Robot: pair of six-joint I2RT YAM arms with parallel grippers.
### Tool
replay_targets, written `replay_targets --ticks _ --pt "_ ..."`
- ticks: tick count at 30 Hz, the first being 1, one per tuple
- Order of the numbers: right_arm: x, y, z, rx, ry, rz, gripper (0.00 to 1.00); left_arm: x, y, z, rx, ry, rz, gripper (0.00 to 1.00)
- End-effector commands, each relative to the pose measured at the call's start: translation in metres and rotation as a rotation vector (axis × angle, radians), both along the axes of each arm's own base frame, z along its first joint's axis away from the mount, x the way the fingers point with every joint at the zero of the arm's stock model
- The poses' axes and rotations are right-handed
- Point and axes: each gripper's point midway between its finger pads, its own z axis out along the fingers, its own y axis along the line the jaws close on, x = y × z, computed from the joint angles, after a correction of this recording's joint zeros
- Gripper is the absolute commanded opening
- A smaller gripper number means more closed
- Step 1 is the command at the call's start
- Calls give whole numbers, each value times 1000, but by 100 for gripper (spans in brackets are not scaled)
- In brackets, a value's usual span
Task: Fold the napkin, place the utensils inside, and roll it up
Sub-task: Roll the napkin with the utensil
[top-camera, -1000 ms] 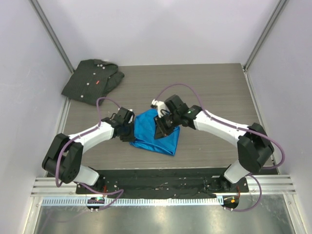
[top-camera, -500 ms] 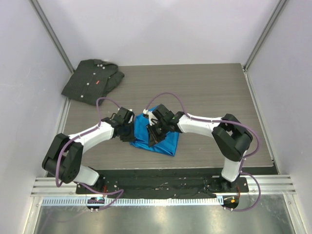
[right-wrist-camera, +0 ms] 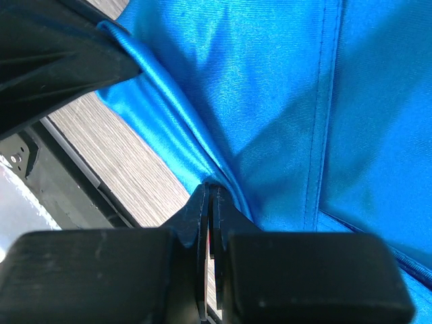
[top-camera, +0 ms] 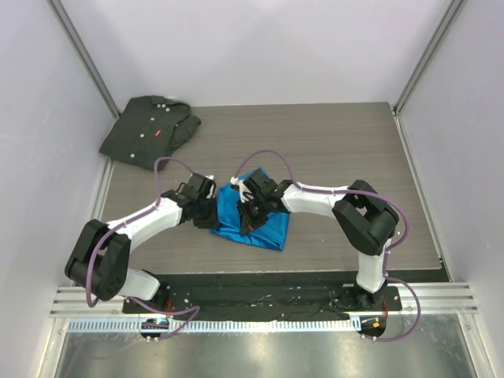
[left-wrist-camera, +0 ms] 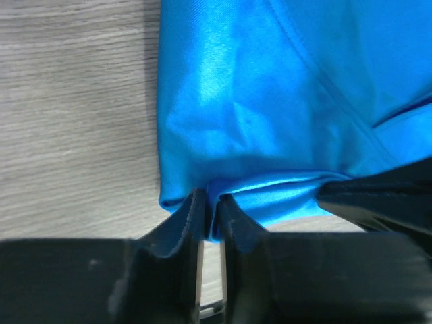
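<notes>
Where the overhead view alone shows the dark shirt (top-camera: 150, 130) at the far left of the table (top-camera: 339, 142), wrist views give the grips: left gripper (left-wrist-camera: 210, 202) narrow on the left edge of the napkin (top-camera: 272, 228), right gripper (right-wrist-camera: 209, 192) pinched tight on a raised fold. Napkin: bright blue, shiny, creased, hemmed, lying mid-table between both arms.

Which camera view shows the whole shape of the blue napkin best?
The top external view: the napkin shows there nearly whole, with most of its outline. Each wrist view shows only a close patch of shiny cloth with a folded edge.
</notes>
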Motion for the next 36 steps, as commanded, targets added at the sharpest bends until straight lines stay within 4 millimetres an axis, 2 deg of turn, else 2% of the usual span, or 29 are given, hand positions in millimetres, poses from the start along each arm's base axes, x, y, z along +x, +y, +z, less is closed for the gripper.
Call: replay_targets --ticks 1,3,4,6,7,12,13,19,24,36 --pt "17 -3 -8 -34 -39 -28 5 2 -1 23 -37 -60 7 33" --pt "16 -6 -12 -42 -26 -33 5 3 4 28 -32 -88 37 46" --pt "17 -7 -13 -44 -22 -38 5 4 5 36 -43 -120 47 57" --pt "15 -8 -17 -48 -7 -40 5 4 11 40 -36 -148 67 63" --pt "16 -10 -19 -50 -2 -43 5 5 12 49 -47 -183 75 68" --pt "14 -12 -25 -54 21 -40 5 -1 29 52 -13 -231 126 79" --pt "12 -11 -25 -51 26 -33 5 -4 31 46 -12 -223 134 82" --pt "9 -11 -30 -46 55 -26 5 -1 24 44 -92 -251 162 92" --pt "9 -13 -33 -38 82 -25 5 2 28 31 -120 -256 201 93" --pt "10 -18 -40 -34 121 -26 5 22 19 21 -231 -284 223 81"
